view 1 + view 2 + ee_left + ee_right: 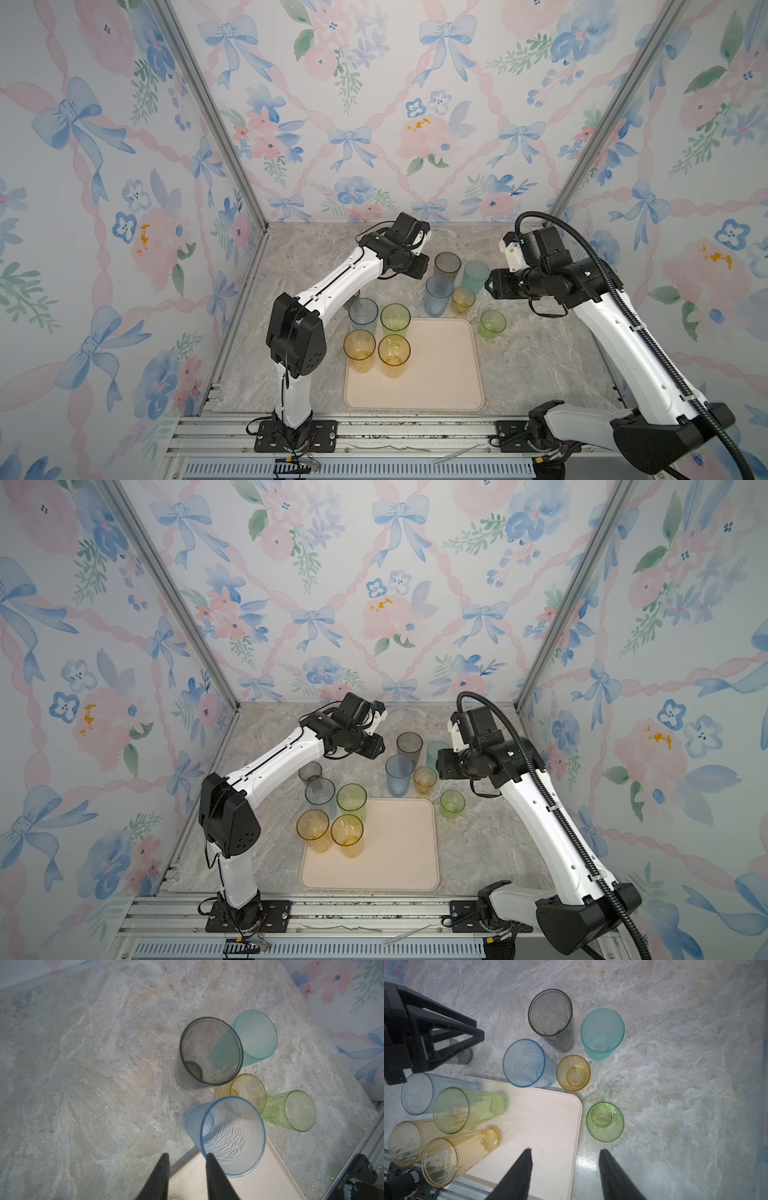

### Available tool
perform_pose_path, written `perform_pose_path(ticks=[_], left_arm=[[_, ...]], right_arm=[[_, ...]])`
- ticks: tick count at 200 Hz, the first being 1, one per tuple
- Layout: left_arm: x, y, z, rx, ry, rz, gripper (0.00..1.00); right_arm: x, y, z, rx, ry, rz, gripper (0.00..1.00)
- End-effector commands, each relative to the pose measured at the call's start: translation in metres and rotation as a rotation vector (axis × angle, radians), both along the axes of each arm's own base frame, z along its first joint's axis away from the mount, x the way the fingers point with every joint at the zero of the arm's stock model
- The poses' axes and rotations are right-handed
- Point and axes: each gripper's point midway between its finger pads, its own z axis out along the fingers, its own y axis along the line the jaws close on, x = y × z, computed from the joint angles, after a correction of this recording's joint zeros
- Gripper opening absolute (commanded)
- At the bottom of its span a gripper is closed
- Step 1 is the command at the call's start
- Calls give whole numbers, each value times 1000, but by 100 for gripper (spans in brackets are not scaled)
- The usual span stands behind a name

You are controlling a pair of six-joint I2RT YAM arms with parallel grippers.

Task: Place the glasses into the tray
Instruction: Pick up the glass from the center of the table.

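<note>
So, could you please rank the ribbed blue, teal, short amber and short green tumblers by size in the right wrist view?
1. Ribbed translucent blue tumbler
2. Dimpled translucent teal tumbler
3. Short translucent green tumbler and short translucent amber tumbler: too alike to rank.

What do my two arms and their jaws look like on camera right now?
Both the left arm and right arm have white link shells with black joint housings. A black ribbed conduit runs along the right arm, and thin black wires trail the left. The left gripper and right gripper have matte black, tapered jaws.
</note>
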Motion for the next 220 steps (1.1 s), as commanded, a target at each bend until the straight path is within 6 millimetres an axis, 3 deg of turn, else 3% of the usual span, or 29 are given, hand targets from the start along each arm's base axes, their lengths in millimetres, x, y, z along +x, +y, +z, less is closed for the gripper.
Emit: perform_pose_path(ticks=[1, 74, 150, 220], left_arm=[[-1, -13, -2, -8, 8, -34, 39], [-5, -31, -23, 66, 22, -89, 37], [-5, -24, -45, 172, 57, -73, 37], [-4, -30, -54, 187, 90, -83, 34]], right_arm=[[1, -3, 2, 21, -13, -5, 55], [3, -10, 1, 24, -12, -25, 55], [3, -14, 1, 19, -12, -22, 55], [0, -20, -3, 21, -10, -29, 55]])
